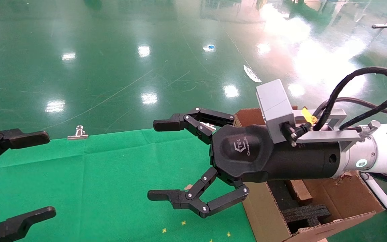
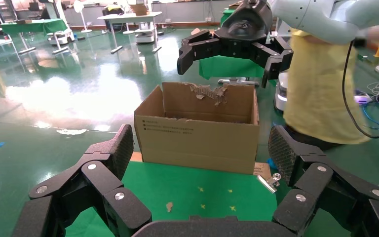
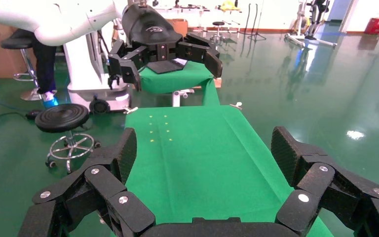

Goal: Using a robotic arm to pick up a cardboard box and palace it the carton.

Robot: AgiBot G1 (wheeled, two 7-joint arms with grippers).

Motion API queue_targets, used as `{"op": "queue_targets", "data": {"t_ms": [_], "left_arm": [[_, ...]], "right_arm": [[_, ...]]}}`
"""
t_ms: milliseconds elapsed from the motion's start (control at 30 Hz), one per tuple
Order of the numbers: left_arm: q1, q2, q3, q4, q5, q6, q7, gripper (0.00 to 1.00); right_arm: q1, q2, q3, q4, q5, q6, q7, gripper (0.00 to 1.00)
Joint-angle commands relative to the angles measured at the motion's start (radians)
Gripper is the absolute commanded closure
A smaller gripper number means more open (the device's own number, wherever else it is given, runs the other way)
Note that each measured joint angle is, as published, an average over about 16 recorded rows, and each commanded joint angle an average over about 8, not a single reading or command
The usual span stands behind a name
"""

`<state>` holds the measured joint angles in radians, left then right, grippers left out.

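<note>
Presumably light and stiff, the cardboard box (image 1: 300, 190) sits lower right inside the carton (image 1: 267, 215); grip its flat faces. Right pincer (image 1: 161, 159) gapes empty; left pincer (image 1: 42, 174) likewise.

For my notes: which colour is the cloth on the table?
Green cloth; the right wrist view shows it best.

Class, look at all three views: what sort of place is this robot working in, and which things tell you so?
Probably a robotics lab or workshop hall. A glossy green floor stretches wide, work tables and a swivel stool stand about, and a green-clothed table adjoins an open carton.
</note>
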<state>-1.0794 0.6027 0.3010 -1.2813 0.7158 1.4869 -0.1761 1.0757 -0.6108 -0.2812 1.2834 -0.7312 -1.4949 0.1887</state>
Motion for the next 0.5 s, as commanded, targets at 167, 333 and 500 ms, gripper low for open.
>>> {"op": "queue_targets", "data": {"t_ms": [167,333,500], "left_arm": [[0.000,0.000,0.000,0.000,0.000,0.000,0.000,0.00],[0.000,0.000,0.000,0.000,0.000,0.000,0.000,0.00],[0.000,0.000,0.000,0.000,0.000,0.000,0.000,0.00]], "right_arm": [[0.001,0.000,-0.001,0.000,0.000,0.000,0.000,0.00],[0.001,0.000,-0.001,-0.001,-0.001,0.001,0.001,0.00],[0.001,0.000,-0.001,-0.001,-0.001,0.001,0.001,0.00]]}}
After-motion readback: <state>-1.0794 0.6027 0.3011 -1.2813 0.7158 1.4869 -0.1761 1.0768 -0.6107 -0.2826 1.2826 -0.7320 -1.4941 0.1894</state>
